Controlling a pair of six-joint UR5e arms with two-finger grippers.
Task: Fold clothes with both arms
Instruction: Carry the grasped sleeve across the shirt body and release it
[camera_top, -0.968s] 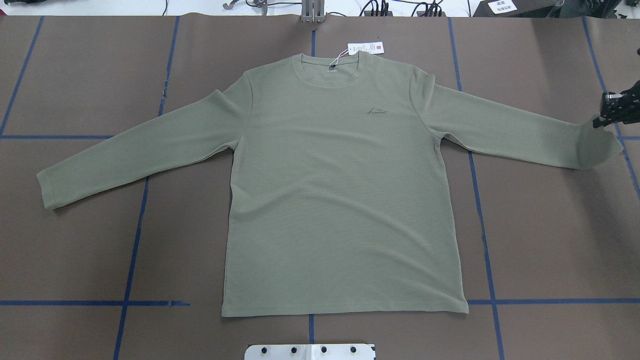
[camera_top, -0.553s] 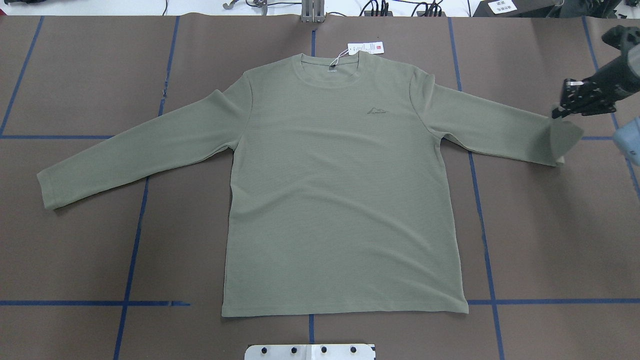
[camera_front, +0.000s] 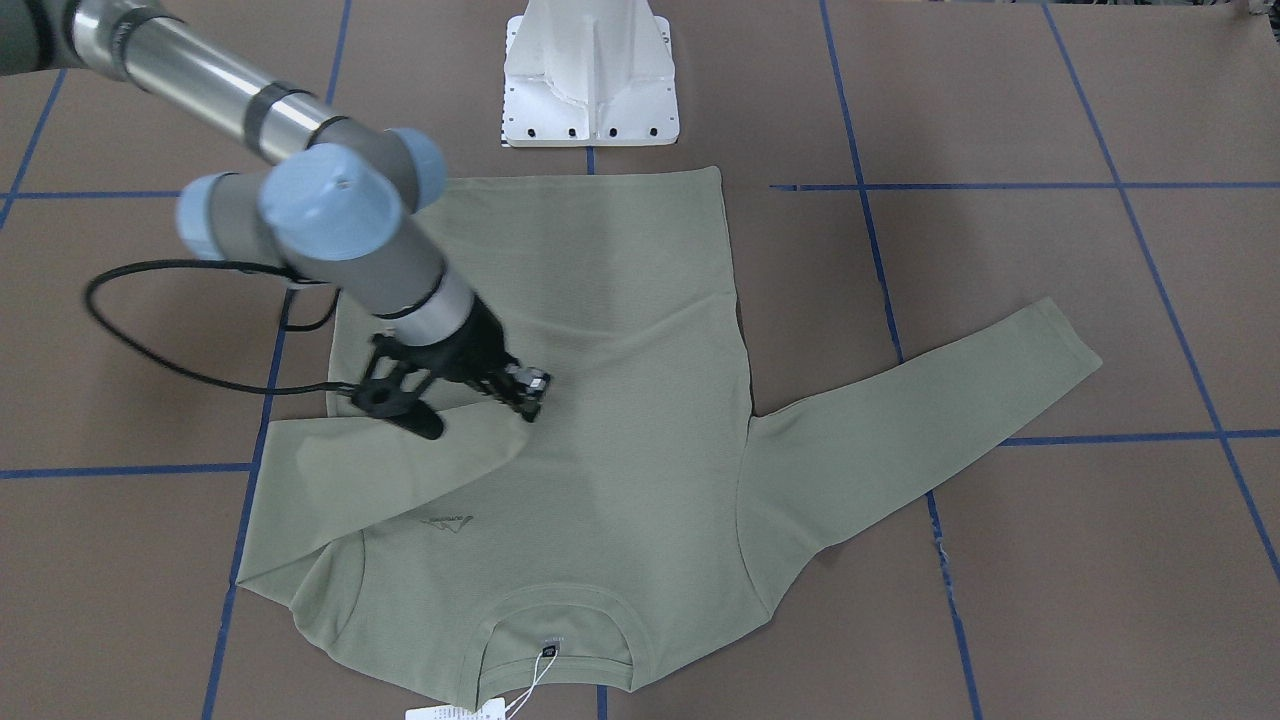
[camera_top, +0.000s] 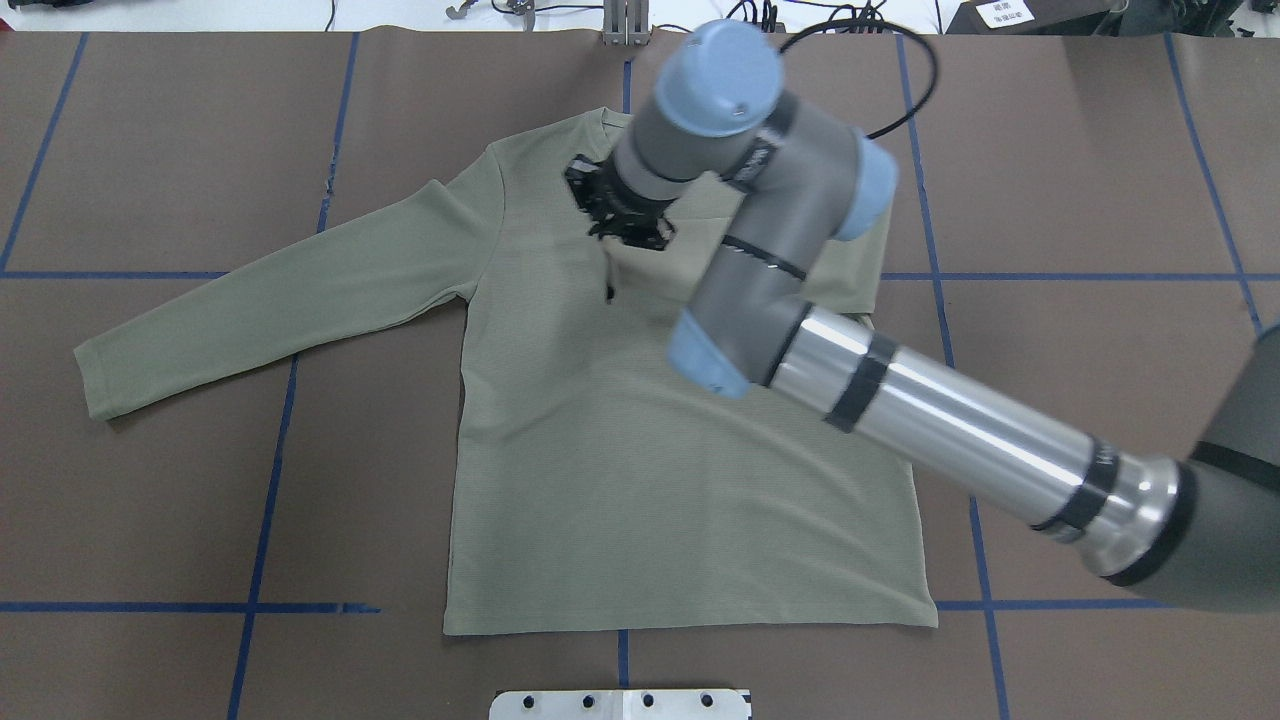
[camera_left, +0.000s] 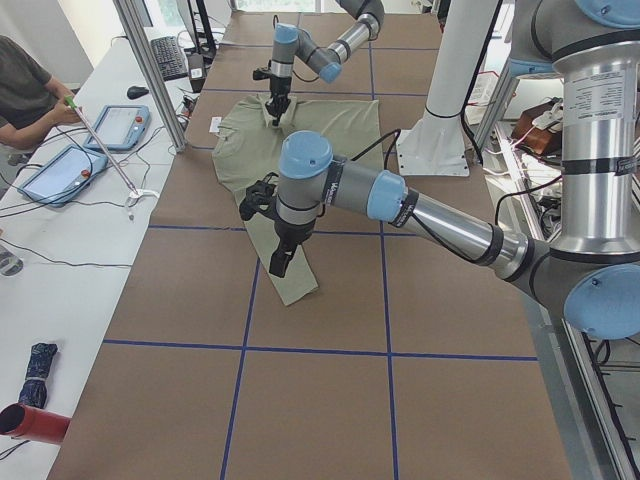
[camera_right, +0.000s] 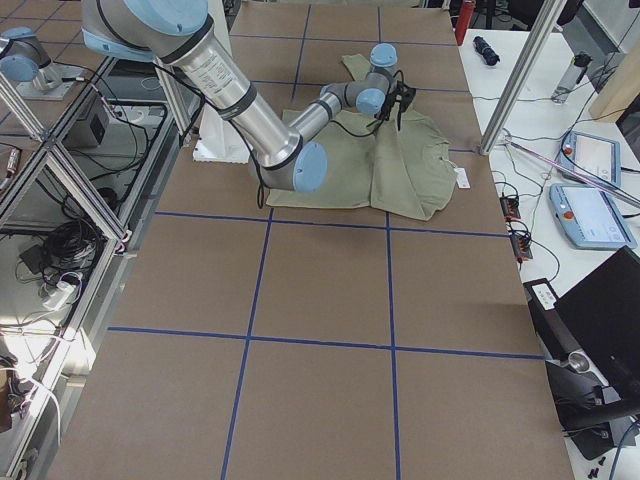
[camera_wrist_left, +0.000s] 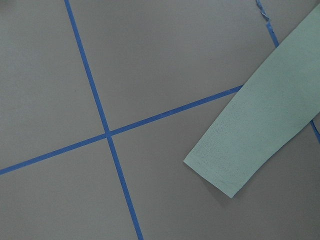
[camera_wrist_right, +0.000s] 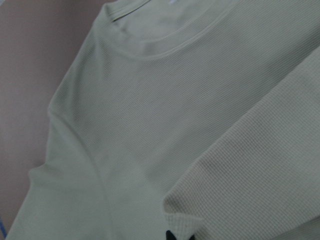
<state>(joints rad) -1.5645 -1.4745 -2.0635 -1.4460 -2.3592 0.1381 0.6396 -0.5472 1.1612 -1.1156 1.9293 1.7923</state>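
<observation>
Folding the first sleeve across the chest

We are clenching the right claw (camera_front: 525, 393) on one sleeve cuff (camera_front: 495, 428), laying it over the shirt (camera_top: 650, 480) spread mid-tabletop (camera_top: 150, 500); next, we judge, comes a release, then the other sleeve (camera_top: 270, 300) at frame left; the left claw (camera_left: 283, 262) we cannot tell, released or clenched.

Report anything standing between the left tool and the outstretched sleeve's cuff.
Nothing visible does. The left wrist view shows the cuff flat on the brown table, only blue tape lines beside it, the left tool above.
</observation>
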